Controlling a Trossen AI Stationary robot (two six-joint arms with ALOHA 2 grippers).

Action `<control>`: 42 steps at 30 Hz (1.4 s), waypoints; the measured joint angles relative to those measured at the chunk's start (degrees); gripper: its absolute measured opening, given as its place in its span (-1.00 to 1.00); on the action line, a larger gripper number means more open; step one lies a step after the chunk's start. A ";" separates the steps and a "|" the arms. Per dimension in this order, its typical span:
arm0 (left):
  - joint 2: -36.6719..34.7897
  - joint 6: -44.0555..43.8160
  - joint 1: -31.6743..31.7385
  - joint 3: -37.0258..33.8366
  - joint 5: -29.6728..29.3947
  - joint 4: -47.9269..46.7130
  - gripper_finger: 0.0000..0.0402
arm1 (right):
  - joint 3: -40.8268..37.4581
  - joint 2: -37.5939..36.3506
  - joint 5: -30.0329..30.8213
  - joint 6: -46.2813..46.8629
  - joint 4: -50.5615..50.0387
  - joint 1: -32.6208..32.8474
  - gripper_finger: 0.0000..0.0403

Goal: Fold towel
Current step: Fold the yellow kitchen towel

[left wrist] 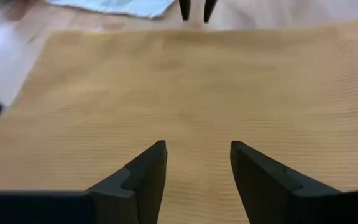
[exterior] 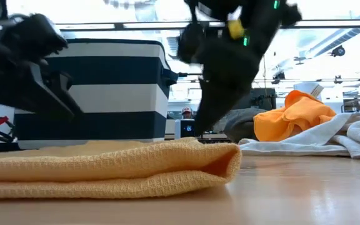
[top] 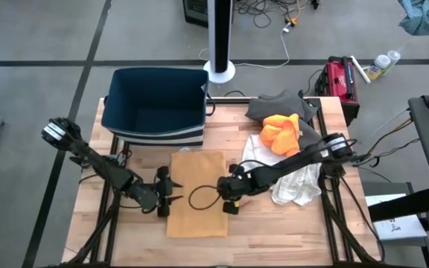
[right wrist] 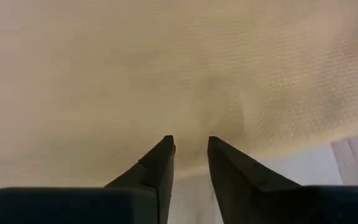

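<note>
One yellow towel [top: 196,192] lies folded flat on the counter [top: 274,223] between the two tools. The left tool [top: 165,195] stands at one edge with fingers apart and empty; the right tool [top: 228,195] at the opposite edge has fingers narrowly parted, gripping nothing. Beyond the right tool lie three loose cloths: one orange [top: 281,132], one white [top: 296,184] and one grey [top: 278,106], and one striped bin [top: 155,108] stands past the towel.

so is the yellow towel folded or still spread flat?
Folded. The low view shows the towel doubled over, two layers joined at a rounded fold edge; from above it is a narrow rectangle.
</note>
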 joint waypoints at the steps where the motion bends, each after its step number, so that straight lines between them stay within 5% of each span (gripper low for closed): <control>1: 0.06 0.01 0.59 -0.53 0.01 -0.03 -0.15 | -0.92 0.25 -0.18 -0.01 0.19 -0.51 -0.56; 9: -0.46 -3.65 1.31 -2.98 0.97 0.42 -0.15 | -3.01 -0.35 -1.10 -0.12 -4.28 -1.77 -0.63; 18: -0.90 -3.72 1.23 -2.96 1.81 2.05 -0.15 | -7.53 -7.36 -0.12 -6.28 3.79 -1.90 -0.59; 24: -0.39 -6.07 1.19 -2.91 7.62 2.04 -0.15 | -17.35 -6.84 -0.51 -6.35 22.37 -0.89 -0.58; 42: -0.44 -7.82 1.20 -3.00 5.60 2.64 -0.15 | -37.32 -3.92 1.23 -15.22 64.26 -1.00 -0.78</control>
